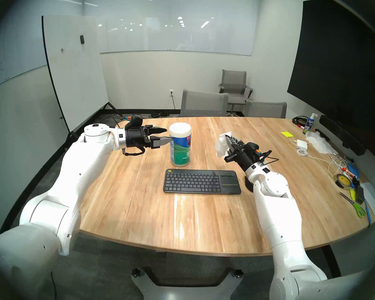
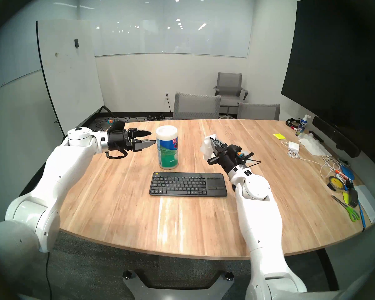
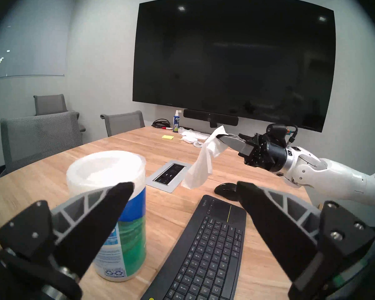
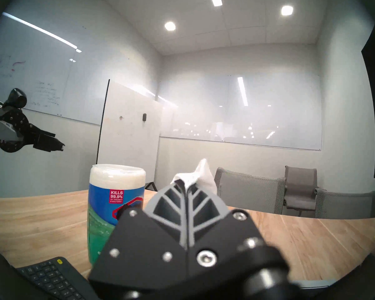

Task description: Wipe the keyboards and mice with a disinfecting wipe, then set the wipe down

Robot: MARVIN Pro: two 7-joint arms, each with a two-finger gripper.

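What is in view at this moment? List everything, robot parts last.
keyboard: 1, dark grey, table centre
mouse: 1, black, right of keyboard
wipe: 1, white, hanging from right gripper
canister: 1, blue-green, white lid, behind keyboard
tissue heap: 1, white, far right
sticky pad: 1, yellow, far right
spray bottle: 1, blue label, far right
charger: 1, white, right side
scissors: 1, green handles, right edge
tape roll: 1, yellow, right edge
chairs: 3, grey, behind table
screen: 1, black, wall
left gripper: jaws open, beside canister
right gripper: jaws shut on wipe
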